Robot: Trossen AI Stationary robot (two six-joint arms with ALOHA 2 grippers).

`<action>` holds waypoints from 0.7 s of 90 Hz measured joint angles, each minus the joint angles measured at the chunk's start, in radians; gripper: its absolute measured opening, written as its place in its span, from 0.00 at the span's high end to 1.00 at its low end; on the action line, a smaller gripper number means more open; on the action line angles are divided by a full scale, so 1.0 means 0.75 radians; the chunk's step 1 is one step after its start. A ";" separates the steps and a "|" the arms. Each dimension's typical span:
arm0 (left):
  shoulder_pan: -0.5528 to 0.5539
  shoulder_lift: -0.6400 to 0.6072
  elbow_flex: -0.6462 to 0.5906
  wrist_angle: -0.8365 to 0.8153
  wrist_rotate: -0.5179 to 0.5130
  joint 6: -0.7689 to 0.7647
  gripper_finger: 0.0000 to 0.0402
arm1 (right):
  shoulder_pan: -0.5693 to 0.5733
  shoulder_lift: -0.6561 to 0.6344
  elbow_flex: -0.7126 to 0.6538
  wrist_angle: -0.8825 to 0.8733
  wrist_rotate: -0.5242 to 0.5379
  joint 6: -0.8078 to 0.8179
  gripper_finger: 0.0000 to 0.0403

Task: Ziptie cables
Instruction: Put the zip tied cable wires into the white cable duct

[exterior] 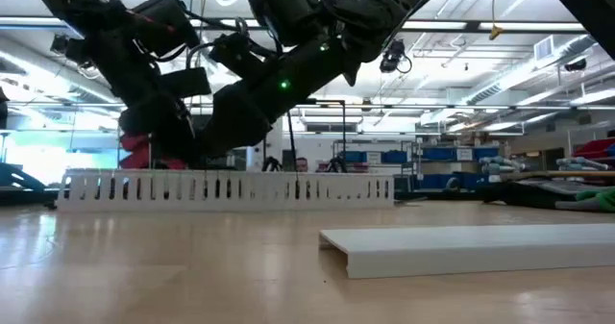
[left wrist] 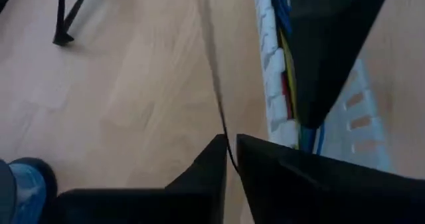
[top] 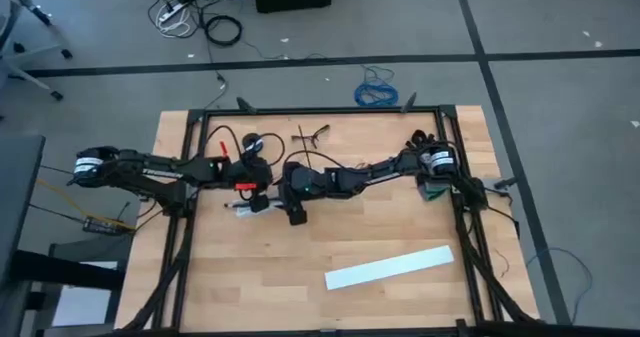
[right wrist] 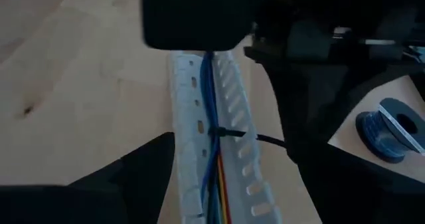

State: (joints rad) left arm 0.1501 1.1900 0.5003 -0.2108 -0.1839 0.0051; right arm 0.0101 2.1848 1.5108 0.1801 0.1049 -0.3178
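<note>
Two dark arms meet over the middle of the light wooden bench (top: 330,247), a little toward its far edge. There the long white slotted plastic channel (right wrist: 199,117) lies flat, mostly hidden from above by the two wrists. Inside the channel runs the bunch of thin wires (right wrist: 214,104), blue, yellow and red where they show. A thin black zip tie (right wrist: 226,132) is looped across them, its tail sticking out sideways over the channel's slotted wall.

The left gripper (left wrist: 229,159) hovers just beside the channel. Its fingers are pressed nearly together on a thin dark strand (left wrist: 216,91) that runs away across the wood. Whether that strand is the tie's tail I cannot tell.

The right gripper (right wrist: 199,177) straddles the channel with its fingers spread wide, one on each side, touching nothing that I can see. The left arm's dark body blocks the channel's farther stretch in that view.

Beside the channel sits a dark spool of wire (right wrist: 392,127), partly cut off by the arm. A flat white plastic cover strip (top: 390,267) lies apart, toward the near right corner. From bench height the channel's slotted wall stands clear but the wires are out of sight.
</note>
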 joint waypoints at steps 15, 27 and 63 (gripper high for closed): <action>-0.011 0.000 0.001 -0.020 -0.001 0.058 0.75 | 0.001 -0.037 -0.001 -0.023 0.010 -0.024 0.25; -0.032 0.000 0.007 -0.028 -0.007 0.058 0.62 | 0.002 -0.065 -0.002 -0.107 0.057 -0.036 0.25; -0.095 -0.158 0.257 -0.457 -0.044 0.012 0.44 | 0.036 -0.322 -0.009 -0.532 0.081 0.054 0.25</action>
State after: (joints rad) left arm 0.0792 1.0718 0.6927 -0.5536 -0.2166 0.0138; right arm 0.0373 1.9435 1.5040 -0.2189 0.1654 -0.2774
